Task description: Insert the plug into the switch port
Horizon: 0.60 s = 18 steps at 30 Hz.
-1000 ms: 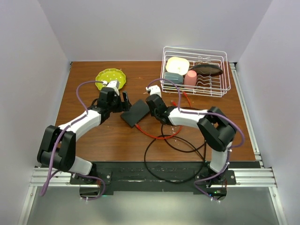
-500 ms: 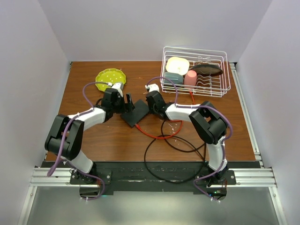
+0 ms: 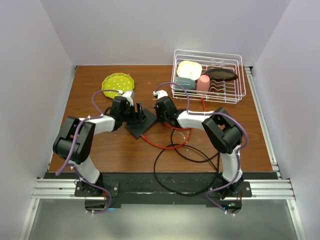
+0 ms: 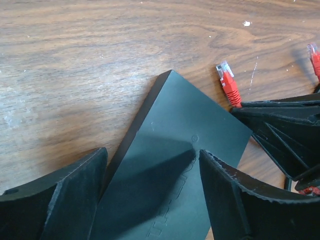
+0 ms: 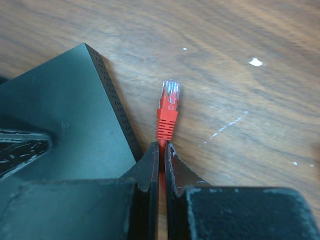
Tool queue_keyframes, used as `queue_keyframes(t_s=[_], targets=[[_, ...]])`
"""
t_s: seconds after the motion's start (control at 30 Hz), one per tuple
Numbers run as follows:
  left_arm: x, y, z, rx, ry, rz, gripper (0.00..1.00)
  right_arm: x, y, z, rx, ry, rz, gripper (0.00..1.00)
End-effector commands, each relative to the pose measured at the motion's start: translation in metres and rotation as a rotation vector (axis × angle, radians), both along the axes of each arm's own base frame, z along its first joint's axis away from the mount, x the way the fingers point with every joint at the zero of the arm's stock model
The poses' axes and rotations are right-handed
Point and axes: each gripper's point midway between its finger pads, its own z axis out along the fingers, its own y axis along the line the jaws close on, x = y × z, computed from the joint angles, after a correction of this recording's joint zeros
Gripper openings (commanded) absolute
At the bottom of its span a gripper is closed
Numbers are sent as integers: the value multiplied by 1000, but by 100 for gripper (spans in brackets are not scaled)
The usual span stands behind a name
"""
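The flat black switch box (image 3: 142,123) lies on the wooden table between my two grippers; its ports are hidden. My left gripper (image 3: 136,113) is open over it. In the left wrist view its gripper (image 4: 152,155) has one finger over the box's top (image 4: 190,145) and the other just past the box's left edge. My right gripper (image 3: 159,110) is shut on the red cable right behind the red plug (image 5: 168,112). The plug lies on the table next to the box's perforated side (image 5: 116,107), pointing away from me. The plug also shows in the left wrist view (image 4: 229,86).
A yellow-green plate (image 3: 118,82) sits at the back left. A white wire dish rack (image 3: 209,75) with a cup and bowls stands at the back right. The red cable (image 3: 167,145) and a black cable loop (image 3: 185,165) lie in front. A second red plug (image 4: 315,55) lies nearby.
My left gripper has moved right onto the box, and the box has shifted a little toward the near left. My right gripper has edged left with the plug.
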Motion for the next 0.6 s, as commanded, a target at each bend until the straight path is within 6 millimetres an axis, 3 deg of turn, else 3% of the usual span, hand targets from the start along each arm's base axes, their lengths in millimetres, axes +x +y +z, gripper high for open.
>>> queue_keyframes(t_s=[0.0, 0.03, 0.07, 0.2, 0.37, 0.47, 0.5, 0.57], targets=[[-37, 4, -27, 15, 117, -32, 77, -25, 20, -3, 64, 51, 70, 0], [-40, 5, -23, 10, 102, -28, 77, -27, 21, -2, 69, 52, 75, 0], [-54, 12, -33, 23, 126, -12, 77, -31, 20, -3, 66, 57, 75, 0], [-68, 16, -38, 12, 114, -6, 76, -45, 23, -2, 54, 60, 99, 0], [-62, 20, -38, 44, 115, 8, 77, -45, 10, 15, 25, 23, 56, 0], [-60, 20, -38, 44, 111, 10, 78, -42, -13, 22, -18, -7, -39, 0], [-59, 20, -37, 49, 110, 9, 78, -42, -17, 36, -7, -29, -55, 0], [-58, 21, -36, 56, 106, 8, 78, -43, -30, 42, -34, -58, -86, 0]])
